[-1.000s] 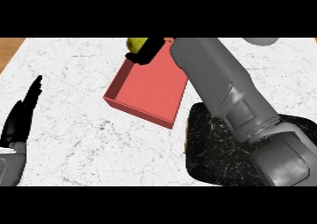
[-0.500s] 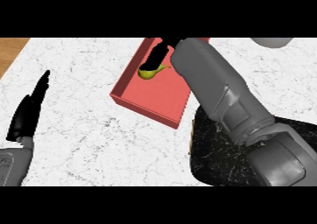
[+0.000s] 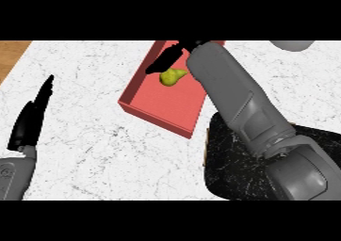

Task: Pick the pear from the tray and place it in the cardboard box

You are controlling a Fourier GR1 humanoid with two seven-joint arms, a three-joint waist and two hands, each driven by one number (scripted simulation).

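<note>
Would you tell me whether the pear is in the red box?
In: the pear shows inside the walls of the red box; whether it rests there, cannot tell.

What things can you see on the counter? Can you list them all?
counter: one, white marble, across the view
wood strip: one, brown, top left
box: one, red, top middle
pear: one, yellow-green, in the box
tray: one, black, lower right, partly under the right forearm
grey thing: one, top right edge, too cut off to name
forearms: two, grey, left and right
left hand: black, open, resting at the left
right hand: black, over the box, clear of the pear
</note>
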